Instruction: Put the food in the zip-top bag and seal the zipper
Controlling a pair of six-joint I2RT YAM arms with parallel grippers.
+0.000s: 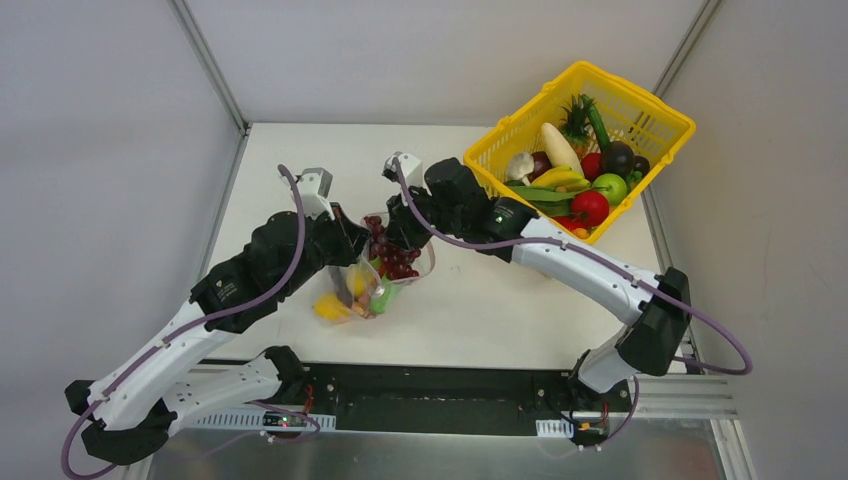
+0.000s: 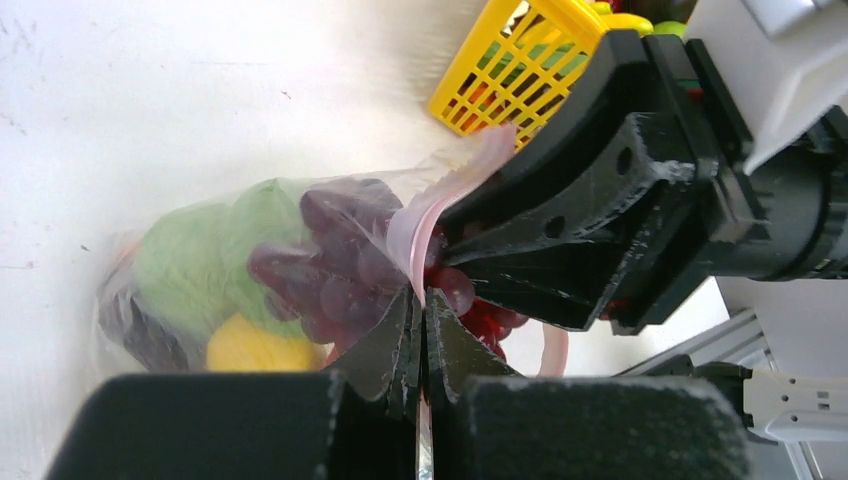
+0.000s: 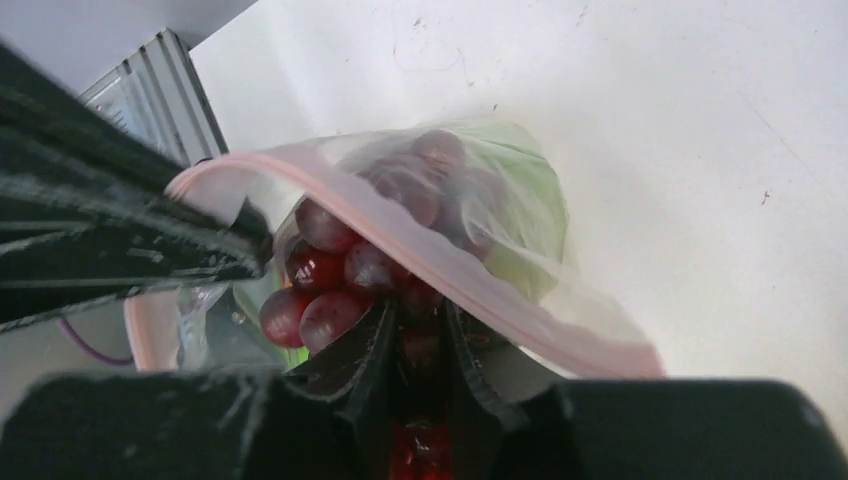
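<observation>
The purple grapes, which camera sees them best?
The right wrist view: the grapes sit close up at the open mouth of the zip-top bag. The left wrist view shows the grapes hazily through the plastic. The top view shows only a small dark bunch.

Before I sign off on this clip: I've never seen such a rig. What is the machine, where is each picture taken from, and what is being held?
Two robot arms are bolted at the near edge of a table. The wide picture looks down from above and behind them; the other two come from a camera on each wrist. On the table are a yellow basket of toy food and a clear zip-top bag holding a green cabbage and a yellow fruit. The left gripper is shut on the bag's pink zipper. The right gripper pinches a purple grape bunch at the bag's mouth.
</observation>
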